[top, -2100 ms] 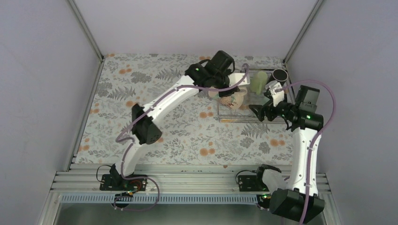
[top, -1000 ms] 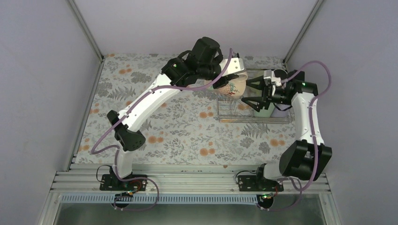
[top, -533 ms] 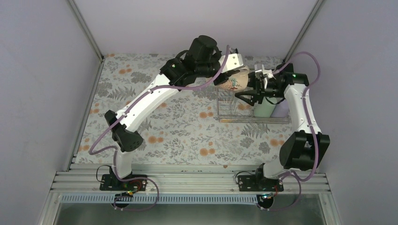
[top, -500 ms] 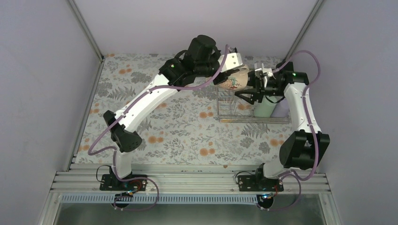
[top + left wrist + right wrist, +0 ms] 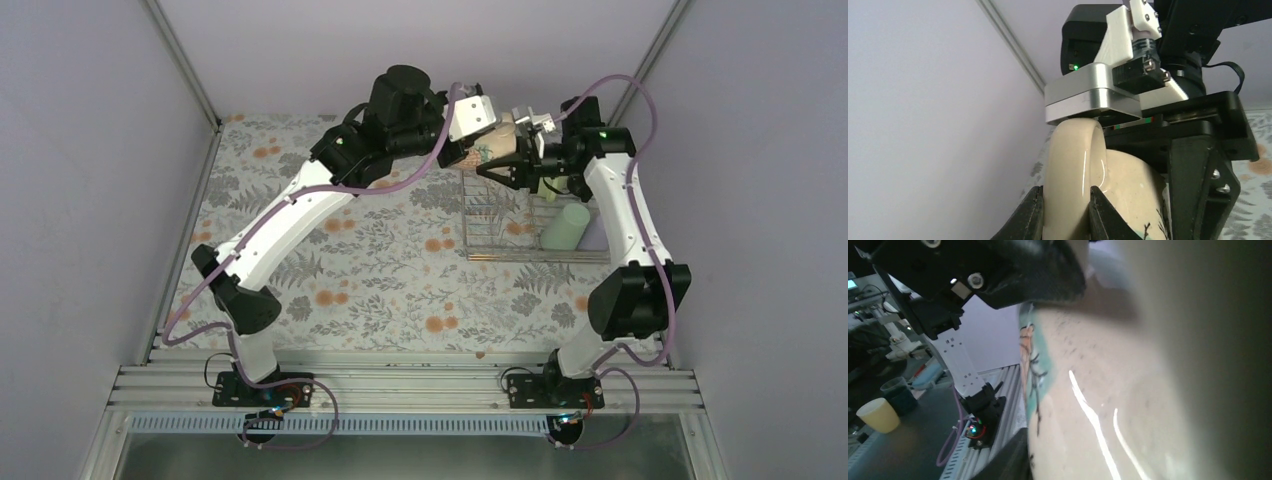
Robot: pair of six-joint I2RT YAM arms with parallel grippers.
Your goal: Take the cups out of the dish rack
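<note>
Over the floral surface (image 5: 330, 190), above the dish rack's (image 5: 500, 238) far end, the cream patterned mug (image 5: 491, 149) hangs in the air. The left claw (image 5: 1066, 212) pinches its handle. The right claw (image 5: 498, 162), closing, faces it from the right and straddles the body.
</note>
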